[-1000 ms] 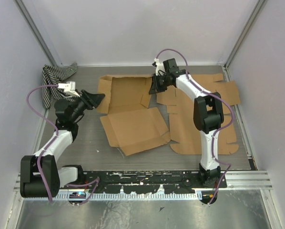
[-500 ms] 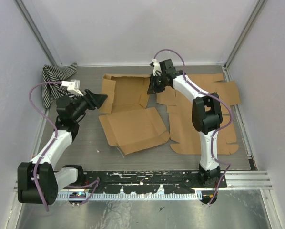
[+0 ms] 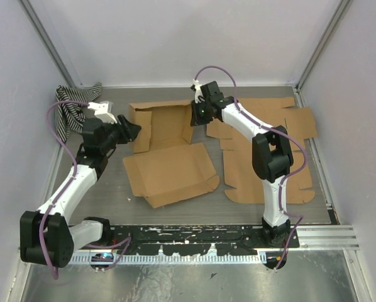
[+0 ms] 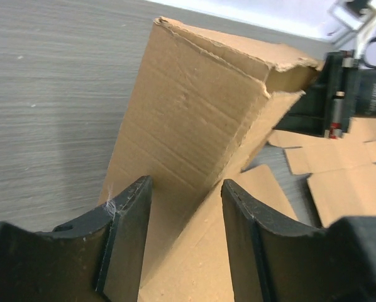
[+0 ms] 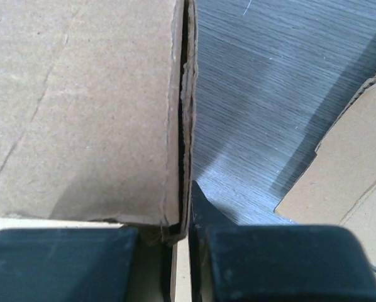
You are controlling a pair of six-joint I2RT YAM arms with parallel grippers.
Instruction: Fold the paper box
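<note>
Brown paper box (image 3: pixel 169 167) — plain corrugated card

light: even, bright, diffuse | shadows: soft | focus: near gripper fingers blurred

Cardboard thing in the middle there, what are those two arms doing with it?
They are folding a cardboard box from a flat blank. The right gripper pinches its upright right flap. The left gripper is open at the raised left flap. The back wall also stands up.
</note>
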